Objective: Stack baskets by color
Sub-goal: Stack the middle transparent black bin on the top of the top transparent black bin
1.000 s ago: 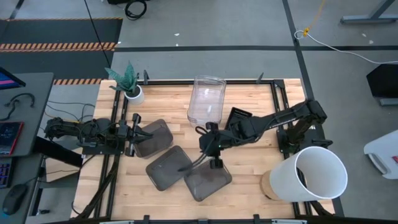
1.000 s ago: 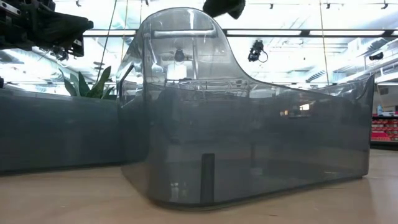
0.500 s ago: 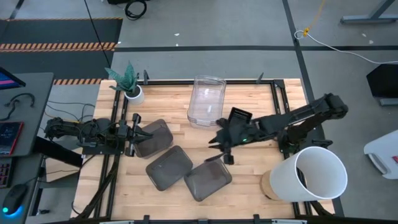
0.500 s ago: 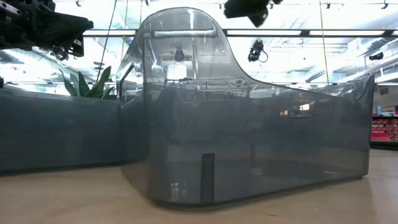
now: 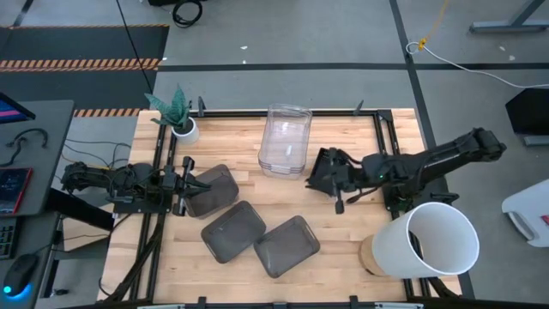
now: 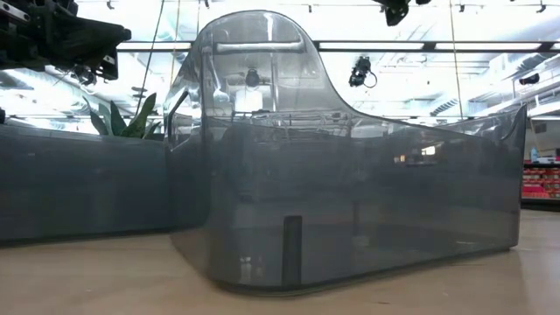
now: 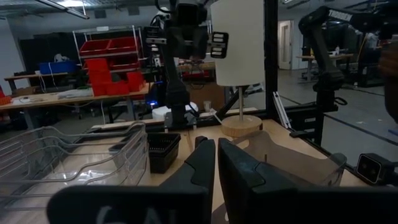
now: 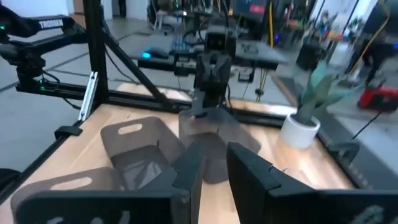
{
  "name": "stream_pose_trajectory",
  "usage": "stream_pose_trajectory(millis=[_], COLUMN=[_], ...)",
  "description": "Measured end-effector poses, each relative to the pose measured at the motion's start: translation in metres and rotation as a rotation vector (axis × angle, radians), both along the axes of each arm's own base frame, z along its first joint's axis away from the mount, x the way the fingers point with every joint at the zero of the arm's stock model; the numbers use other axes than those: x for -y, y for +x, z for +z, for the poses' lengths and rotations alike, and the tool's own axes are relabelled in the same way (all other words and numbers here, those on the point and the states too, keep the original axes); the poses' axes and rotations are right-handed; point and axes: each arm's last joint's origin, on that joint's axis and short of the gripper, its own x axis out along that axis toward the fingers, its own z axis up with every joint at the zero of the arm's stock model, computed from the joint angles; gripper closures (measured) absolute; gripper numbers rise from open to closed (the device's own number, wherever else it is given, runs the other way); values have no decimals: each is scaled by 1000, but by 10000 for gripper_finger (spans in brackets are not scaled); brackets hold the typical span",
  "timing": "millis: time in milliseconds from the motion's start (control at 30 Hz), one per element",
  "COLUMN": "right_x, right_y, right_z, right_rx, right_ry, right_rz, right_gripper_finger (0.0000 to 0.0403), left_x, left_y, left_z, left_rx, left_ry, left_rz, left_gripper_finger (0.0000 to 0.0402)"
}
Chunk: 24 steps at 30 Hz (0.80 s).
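Three smoky grey baskets lie on the table: one at the left (image 5: 214,192), one in the middle (image 5: 233,230), one nearer the front (image 5: 286,245). The clear baskets (image 5: 285,140) sit nested at the far middle. A black perforated basket (image 7: 163,151) stands right of them, mostly hidden under my right arm in the high view. My right gripper (image 5: 314,177) hovers there, nearly level, pointing toward the table's left, open by a narrow gap with nothing in it (image 8: 215,167). My left gripper (image 5: 194,183) waits shut at the left smoky basket's left edge (image 7: 216,163).
A large white lamp (image 5: 433,240) stands at the near right corner beside the right arm's base. A small white plant pot (image 5: 184,129) is at the far left. Bare wood lies along the near edge and between the smoky baskets and the lamp.
My right gripper has drawn back from the front smoky basket toward the table's right and far side, tipping up from pointing down to nearly level. The basket stays where it lay.
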Motion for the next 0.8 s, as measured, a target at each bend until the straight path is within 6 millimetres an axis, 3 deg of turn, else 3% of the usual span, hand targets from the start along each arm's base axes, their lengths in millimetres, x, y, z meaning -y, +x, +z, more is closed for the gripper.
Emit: stream_pose_trajectory(millis=[267, 400, 600, 800], right_x=[21, 27, 30, 38], right_y=[-25, -38, -55, -78], right_z=[15, 26, 41, 42], right_rx=[101, 162, 254, 202], right_ry=[-90, -121, -153, -216], right_rz=[-100, -121, -132, -198], right_gripper_finger=[323, 323, 323, 324], left_x=[0, 0, -1, -2], left_y=[0, 0, -1, -2], left_z=[0, 2, 8, 12], left_rx=[4, -8, 50, 79], left_ry=[-13, -303, -449, -624], left_rz=[-2, -41, -52, -71], left_gripper_finger=[368, 371, 376, 370])
